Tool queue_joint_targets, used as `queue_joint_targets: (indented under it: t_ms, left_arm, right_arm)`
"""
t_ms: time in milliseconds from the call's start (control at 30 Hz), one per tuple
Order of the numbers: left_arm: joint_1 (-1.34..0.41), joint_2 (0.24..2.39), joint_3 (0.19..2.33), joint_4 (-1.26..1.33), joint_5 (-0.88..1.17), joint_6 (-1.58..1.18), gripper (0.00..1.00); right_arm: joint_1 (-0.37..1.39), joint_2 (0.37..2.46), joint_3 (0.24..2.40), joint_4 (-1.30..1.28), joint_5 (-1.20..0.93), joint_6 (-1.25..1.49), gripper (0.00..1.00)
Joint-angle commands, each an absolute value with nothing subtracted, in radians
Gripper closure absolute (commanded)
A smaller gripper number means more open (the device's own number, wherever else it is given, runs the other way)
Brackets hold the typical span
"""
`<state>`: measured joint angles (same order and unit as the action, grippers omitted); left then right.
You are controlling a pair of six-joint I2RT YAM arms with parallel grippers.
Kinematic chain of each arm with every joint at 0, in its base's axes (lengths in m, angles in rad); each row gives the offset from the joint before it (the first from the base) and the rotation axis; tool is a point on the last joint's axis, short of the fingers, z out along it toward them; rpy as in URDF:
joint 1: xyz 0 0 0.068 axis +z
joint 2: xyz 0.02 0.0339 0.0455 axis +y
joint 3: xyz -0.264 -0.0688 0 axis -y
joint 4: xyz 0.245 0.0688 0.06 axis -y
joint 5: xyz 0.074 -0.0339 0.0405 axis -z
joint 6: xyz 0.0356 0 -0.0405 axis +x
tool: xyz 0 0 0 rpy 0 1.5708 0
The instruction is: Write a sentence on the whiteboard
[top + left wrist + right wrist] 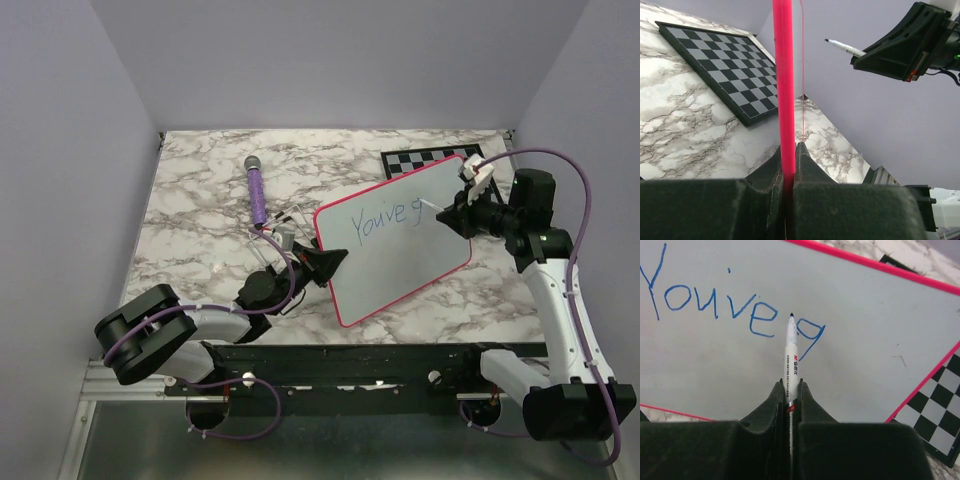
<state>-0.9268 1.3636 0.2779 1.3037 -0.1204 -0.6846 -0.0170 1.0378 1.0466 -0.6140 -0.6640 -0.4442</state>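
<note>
Now | left tool clamps whiteboard rim | right tool grips marker, tip toward sentence

On my top feed the light is soft and even, falling from above. The grey-veined marble tabletop is bright, with faint, smeared shadows close under the arms. The large white pink-rimmed whiteboard looks flat and matte.

On the left wrist feed its pink rim is oversaturated and soft, and the black left gripper is a blur. The grey-and-black checkered chessboard stays sharp.

On the right wrist feed the board reads dull grey. The blue handwritten words and the slim white marker pen are crisp, while the black right gripper is out of focus.
</note>
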Motion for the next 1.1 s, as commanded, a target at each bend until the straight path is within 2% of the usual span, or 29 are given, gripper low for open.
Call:
queue_joint_targets:
  t_ms: [0,600,1067]
  left_arm:
    - [-0.936,1.378,0.273,1.255,-0.057,-0.620,1.00]
    - [-0.936,1.367,0.275,1.241,-0.046,-0.603,1.00]
    - [-0.936,1.361,0.282,1.230,-0.041,-0.609,1.00]
  right_arm:
    - [-0.047,1.006,1.059,-0.539,-0.617,-0.384,1.00]
    - [-0.133,1.005,0.965,-0.462,-0.658,-0.445,0.99]
    - [-0.176,1.063,0.974,-0.488,-0.782,-0.489,0.99]
